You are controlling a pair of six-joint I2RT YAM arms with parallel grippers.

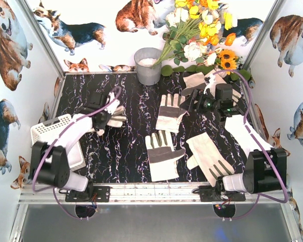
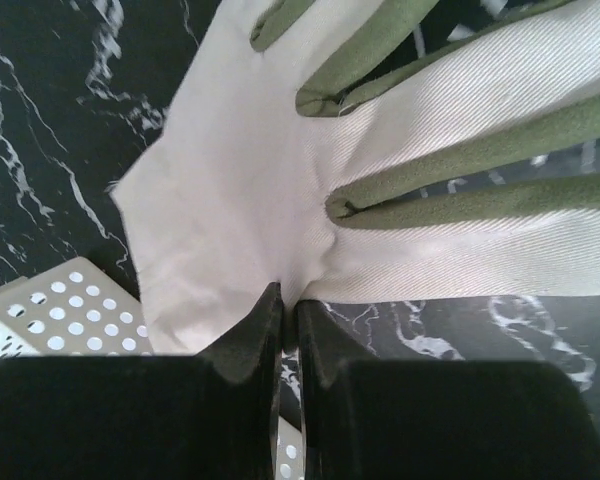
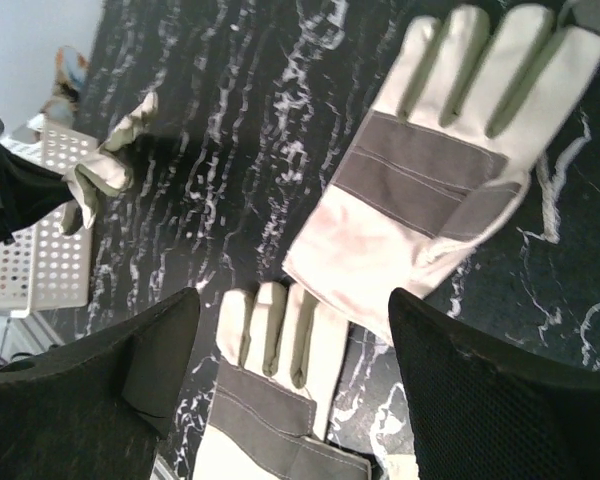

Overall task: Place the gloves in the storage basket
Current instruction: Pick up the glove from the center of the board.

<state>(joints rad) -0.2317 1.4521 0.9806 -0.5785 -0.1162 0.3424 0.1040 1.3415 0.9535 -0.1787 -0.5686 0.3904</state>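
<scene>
Only the left gripper has its jaws pinching a glove.

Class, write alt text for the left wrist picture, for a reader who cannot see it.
The left gripper, shut, pinches a cream-white glove with grey-green finger strips over a black marbled table. A corner of the white perforated basket shows at lower left.

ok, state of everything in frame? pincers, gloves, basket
storage basket: upright, partly hidden; no glove seen inside
left pincer: shut on held glove
held glove: pinched at its white edge, outside storage basket
right pincer: open, above loose gloves, holding nothing
back glove: flat on table, palm patch up
middle glove: flat on table, palm patch up
right glove: flat on table
bucket: upright
</scene>
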